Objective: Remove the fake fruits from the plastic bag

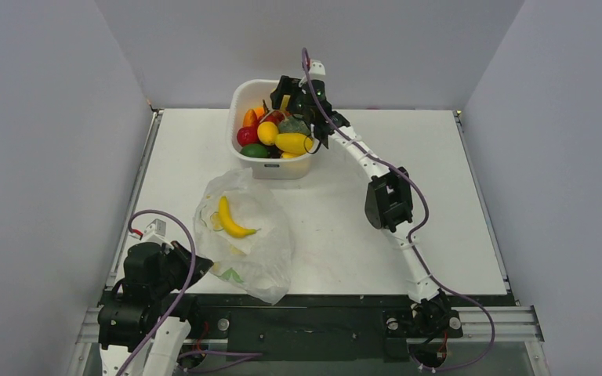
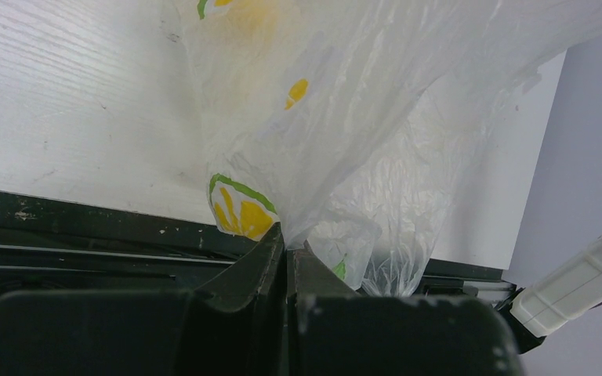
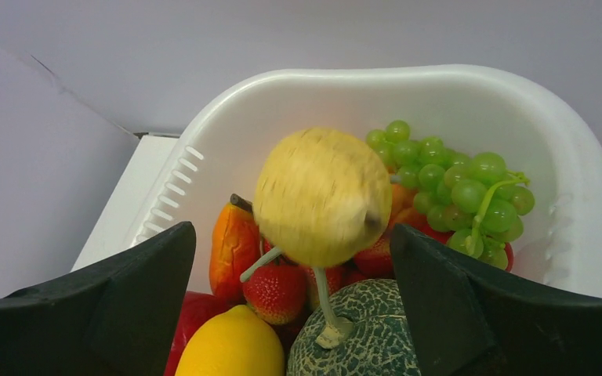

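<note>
**One Fruit Between Open Fingers Over the Tub, Banana in the Bag**

The right pincer [image 3: 290, 258] hung over the white tub [image 1: 282, 168] at the far side of the bench [image 1: 439, 196]. Its fingers [image 3: 137, 290] stood wide apart. A pale yellow fruit [image 3: 321, 196] sat in the gap between them, touching neither, and its outline was slightly blurred. Below and around it the tub was piled with fruit: a grape bunch [image 3: 447, 188] against the far right wall, a lemon [image 3: 231, 345] at the near edge, a netted green melon [image 3: 360, 329] beside the lemon, and a strawberry [image 3: 274, 290] behind them.

The left pincer [image 2: 286, 251] was pressed together on a fold of the plastic bag [image 2: 345, 117] at the bench's near edge. The film rose out of the closed jaws and spread away over the bench. From above, the bag lay crumpled on the near left part of the bench, its far end reaching the tub's near side. A banana [image 1: 231, 219] showed through the bag's upper half.
</note>
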Controlling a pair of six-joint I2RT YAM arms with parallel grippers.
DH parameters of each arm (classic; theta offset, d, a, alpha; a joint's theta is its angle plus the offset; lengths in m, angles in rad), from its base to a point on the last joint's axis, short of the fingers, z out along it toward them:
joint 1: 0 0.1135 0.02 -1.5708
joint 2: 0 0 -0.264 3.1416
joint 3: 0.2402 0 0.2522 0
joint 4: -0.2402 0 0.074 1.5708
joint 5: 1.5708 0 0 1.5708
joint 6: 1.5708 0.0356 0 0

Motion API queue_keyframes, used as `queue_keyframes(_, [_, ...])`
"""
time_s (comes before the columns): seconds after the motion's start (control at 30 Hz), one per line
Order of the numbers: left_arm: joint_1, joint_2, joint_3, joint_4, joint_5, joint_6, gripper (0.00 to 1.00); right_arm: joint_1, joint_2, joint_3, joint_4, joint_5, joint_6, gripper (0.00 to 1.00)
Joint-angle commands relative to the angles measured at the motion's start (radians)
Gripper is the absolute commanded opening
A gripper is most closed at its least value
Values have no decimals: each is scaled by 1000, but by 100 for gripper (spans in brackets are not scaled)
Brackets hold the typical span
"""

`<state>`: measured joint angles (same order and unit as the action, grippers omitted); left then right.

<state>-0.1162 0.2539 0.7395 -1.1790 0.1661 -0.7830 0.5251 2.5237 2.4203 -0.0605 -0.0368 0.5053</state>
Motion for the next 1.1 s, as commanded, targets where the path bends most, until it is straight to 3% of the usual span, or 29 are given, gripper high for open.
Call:
queue_keyframes(0.0, [4,-2,4,20,20,-1,0,-7,-50,52,-12,34,-47,90])
queue_keyframes(0.17, [5,-16,4,9,21,-2,0,8,-135,-8,-32,64,-51,87])
queue_keyframes(0.37, [5,-30,1,-3,22,-2,0,54,-310,-249,-21,75,-74,86])
queue_keyframes(0.57, [5,-39,-3,-7,23,9,0,121,-584,-718,163,133,-64,86])
queue_keyframes(1.07, [4,-17,-41,37,22,56,0,227,-1128,-1509,267,165,-15,85])
